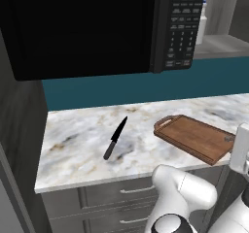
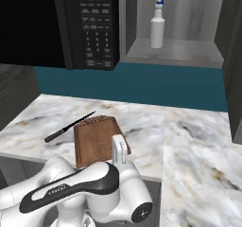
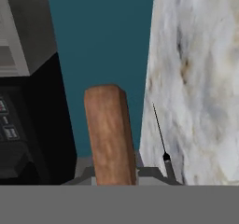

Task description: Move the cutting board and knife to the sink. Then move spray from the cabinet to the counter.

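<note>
My gripper (image 2: 119, 150) is shut on the cutting board (image 2: 97, 138), clamping the short end opposite its handle cut-out. In the left base view the cutting board (image 1: 194, 137) lies slanted over the counter (image 1: 78, 144), with my gripper (image 1: 240, 148) at its right end. The hand view looks along the cutting board (image 3: 109, 134) edge-on from my gripper (image 3: 112, 176). The dark knife (image 1: 115, 137) lies flat on the marble to the board's left, and this knife (image 2: 68, 126) points toward the wall. The spray (image 2: 157, 27) stands upright in the cabinet (image 2: 175, 51). The sink is out of view.
A black microwave (image 1: 82, 28) hangs over the left of the counter, beside the cabinet niche. A teal backsplash (image 2: 142, 82) runs behind. Grey drawers (image 1: 131, 193) with metal handles sit under the counter's front edge. More counter (image 2: 198, 145) stretches off to the right.
</note>
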You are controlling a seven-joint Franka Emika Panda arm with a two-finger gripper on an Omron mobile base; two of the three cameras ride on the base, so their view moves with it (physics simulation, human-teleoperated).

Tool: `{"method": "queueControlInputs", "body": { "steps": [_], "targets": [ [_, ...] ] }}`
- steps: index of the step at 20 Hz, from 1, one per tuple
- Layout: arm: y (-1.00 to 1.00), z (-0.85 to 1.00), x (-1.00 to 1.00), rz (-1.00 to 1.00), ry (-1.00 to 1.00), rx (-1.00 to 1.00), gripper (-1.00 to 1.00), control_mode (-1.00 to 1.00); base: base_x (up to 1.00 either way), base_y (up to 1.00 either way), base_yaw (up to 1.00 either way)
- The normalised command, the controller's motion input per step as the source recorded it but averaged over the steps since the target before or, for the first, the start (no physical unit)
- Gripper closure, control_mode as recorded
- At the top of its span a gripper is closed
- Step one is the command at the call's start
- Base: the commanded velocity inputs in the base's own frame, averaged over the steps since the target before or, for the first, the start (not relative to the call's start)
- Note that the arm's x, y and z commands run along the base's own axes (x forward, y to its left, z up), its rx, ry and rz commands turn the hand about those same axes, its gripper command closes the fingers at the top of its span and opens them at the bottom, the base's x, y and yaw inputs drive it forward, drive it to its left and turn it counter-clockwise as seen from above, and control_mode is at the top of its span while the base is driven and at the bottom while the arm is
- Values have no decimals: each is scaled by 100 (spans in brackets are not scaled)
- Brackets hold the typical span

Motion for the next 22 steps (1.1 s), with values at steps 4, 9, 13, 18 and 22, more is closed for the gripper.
{"method": "queueControlInputs", "body": {
  "steps": [4,9,13,18,22],
  "targets": [
    [16,30,-3,6,0,0,100,-100,0,0,0],
    [10,29,-1,7,0,0,100,-100,0,0,0],
    [6,23,0,6,0,0,100,-100,0,0,0],
    [3,8,1,3,0,0,100,-100,0,0,0],
    [0,0,1,0,0,0,100,-100,0,0,0]
  ]
}}
